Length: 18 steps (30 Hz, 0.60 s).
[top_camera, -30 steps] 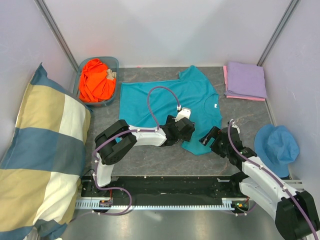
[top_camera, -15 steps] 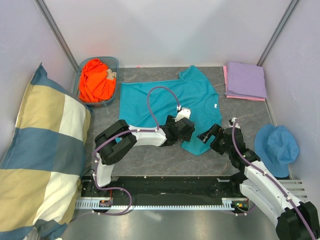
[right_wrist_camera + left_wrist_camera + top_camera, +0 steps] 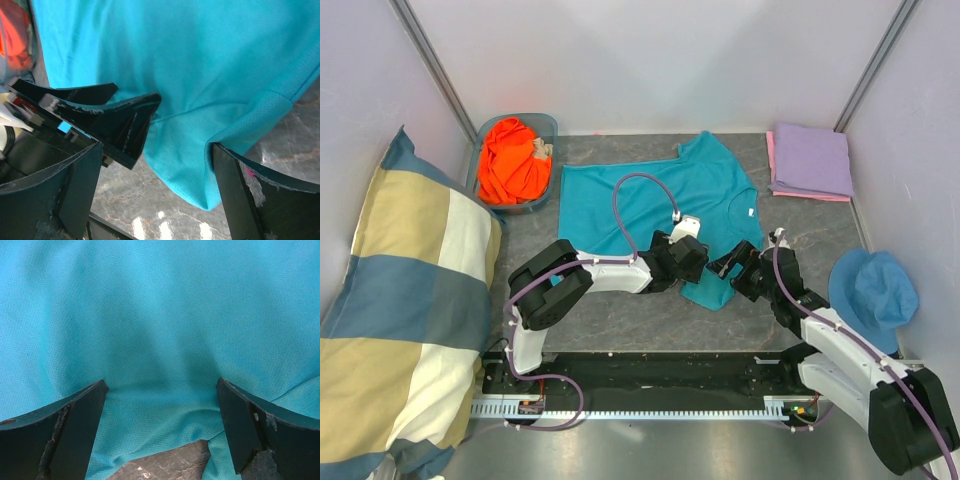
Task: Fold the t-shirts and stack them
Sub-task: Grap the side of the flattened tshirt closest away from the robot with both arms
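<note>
Grey marbled surface [image 3: 620, 325], white walls. Teal t-shirt [image 3: 640, 195] lies flat mid-surface, collar to the right. Left end effector [image 3: 160, 390] & right end effector [image 3: 155, 160] both spread wide, low over the near sleeve. Step: prob. grabbing for 1st fold. Next: pinch cloth only, lift both together.

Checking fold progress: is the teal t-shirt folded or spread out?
Spread out: the teal t-shirt lies flat, sleeves and collar showing, no fold visible.

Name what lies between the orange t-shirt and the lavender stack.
The teal t-shirt, spread out flat; bare table borders it on both sides. The top view shows it.
</note>
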Motion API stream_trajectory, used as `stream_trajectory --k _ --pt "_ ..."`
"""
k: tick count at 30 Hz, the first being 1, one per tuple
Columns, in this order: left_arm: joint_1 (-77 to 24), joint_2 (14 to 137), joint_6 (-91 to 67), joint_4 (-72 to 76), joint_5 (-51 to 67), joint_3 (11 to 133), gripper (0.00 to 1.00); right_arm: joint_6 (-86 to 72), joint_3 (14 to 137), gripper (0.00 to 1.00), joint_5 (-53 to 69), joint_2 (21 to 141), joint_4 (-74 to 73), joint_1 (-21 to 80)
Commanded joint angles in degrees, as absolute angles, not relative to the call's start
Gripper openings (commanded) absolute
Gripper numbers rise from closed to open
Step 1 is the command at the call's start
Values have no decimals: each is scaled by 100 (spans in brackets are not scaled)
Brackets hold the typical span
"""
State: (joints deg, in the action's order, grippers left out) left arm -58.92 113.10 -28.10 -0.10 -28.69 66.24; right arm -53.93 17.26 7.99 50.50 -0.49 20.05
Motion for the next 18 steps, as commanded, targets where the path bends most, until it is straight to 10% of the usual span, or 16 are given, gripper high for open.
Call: stream_trajectory --k 1,18 --pt "-5880 11408 -3094 -483 -2830 6451 100 -5484 1995 98 835 5220 711 2030" --pt "-5871 11435 -3111 -483 -2865 6372 100 -5704 2478 98 923 6863 2319 2030"
